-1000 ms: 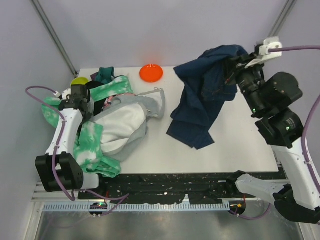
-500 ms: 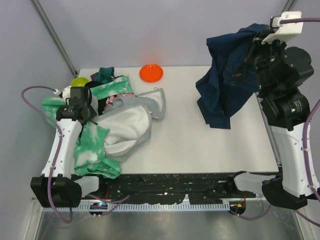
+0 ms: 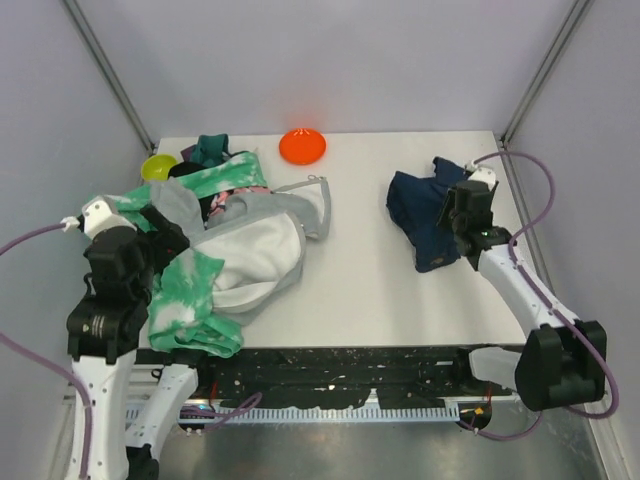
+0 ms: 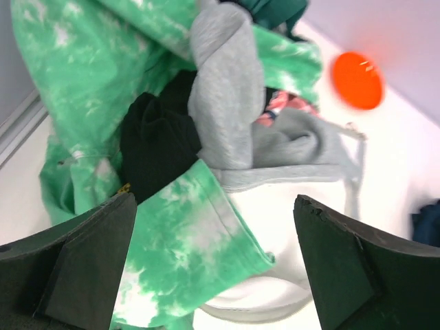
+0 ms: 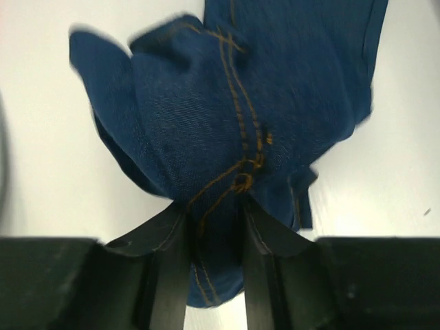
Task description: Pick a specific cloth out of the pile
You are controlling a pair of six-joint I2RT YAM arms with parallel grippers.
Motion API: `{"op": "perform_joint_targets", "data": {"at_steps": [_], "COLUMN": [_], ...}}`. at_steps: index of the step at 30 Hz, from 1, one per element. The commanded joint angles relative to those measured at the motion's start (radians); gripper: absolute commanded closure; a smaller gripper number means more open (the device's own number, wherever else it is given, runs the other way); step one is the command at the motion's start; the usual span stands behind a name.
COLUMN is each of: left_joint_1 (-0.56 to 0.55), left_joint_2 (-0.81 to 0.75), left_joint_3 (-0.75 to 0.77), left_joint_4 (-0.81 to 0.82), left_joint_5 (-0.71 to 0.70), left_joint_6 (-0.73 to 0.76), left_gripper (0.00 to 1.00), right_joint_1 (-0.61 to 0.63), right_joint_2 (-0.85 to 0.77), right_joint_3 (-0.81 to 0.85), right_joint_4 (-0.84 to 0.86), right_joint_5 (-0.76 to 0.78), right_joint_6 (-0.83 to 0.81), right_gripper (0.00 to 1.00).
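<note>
The cloth (image 3: 423,212), small and dark navy with orange stitching, lies bunched on the right part of the table. My right gripper (image 3: 455,215) is low at its right edge. In the right wrist view the gripper (image 5: 214,206) has its jaws part-way open, with a fold of the cloth (image 5: 227,96) lying between the fingers. The pile (image 3: 240,245) of tie-dye, grey, white and black garments sits at the left. My left gripper (image 3: 160,248) hovers over the pile's left edge. It stands wide open (image 4: 214,206) and empty above the tie-dye fabric (image 4: 185,234).
An orange dish (image 3: 302,146) sits at the table's back edge, and a yellow-green bowl (image 3: 157,166) and a teal cloth (image 3: 210,150) at the back left. The tie-dye garment (image 3: 190,300) hangs near the front left edge. Walls close in both sides.
My right arm has come down from high at the back right and set the cloth on the table, its jaws parting. My left gripper has opened and drawn back from the pile.
</note>
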Motion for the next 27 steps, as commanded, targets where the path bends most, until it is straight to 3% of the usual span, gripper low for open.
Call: {"op": "perform_joint_targets", "data": {"at_steps": [1,3,4,5,11,17,27], "left_joint_1": [-0.006,-0.004,-0.006,-0.004,-0.004,-0.004,-0.004], "left_joint_2": [-0.083,-0.106,-0.114,-0.126,-0.219,-0.233,-0.233], "left_joint_3": [-0.006,-0.011,-0.014,-0.021,-0.084,-0.08,-0.084], "left_joint_4": [0.07,0.061,0.059,0.053,0.085,0.079,0.071], "left_joint_5": [0.108,0.128,0.135,0.144,0.179,0.196,0.194], "left_joint_6": [0.016,0.018,0.016,0.016,0.01,0.024,0.041], "left_gripper": [0.0,0.0,0.0,0.0,0.0,0.0,0.0], "right_joint_1": [-0.013,-0.015,-0.013,-0.012,-0.013,-0.013,-0.013], "right_joint_2": [0.087,0.121,0.109,0.095,-0.179,-0.379,-0.453], "right_joint_3": [-0.059,0.01,0.024,0.053,0.107,0.047,0.015], "right_joint_4": [0.15,0.07,0.036,0.019,-0.096,-0.139,-0.119], "right_joint_5": [-0.071,-0.074,-0.056,-0.036,0.103,0.098,0.047], "right_joint_6": [0.183,0.183,0.184,0.184,0.128,0.089,0.077], "right_gripper": [0.5,0.29,0.11,0.05,0.05,0.05,0.05]}}
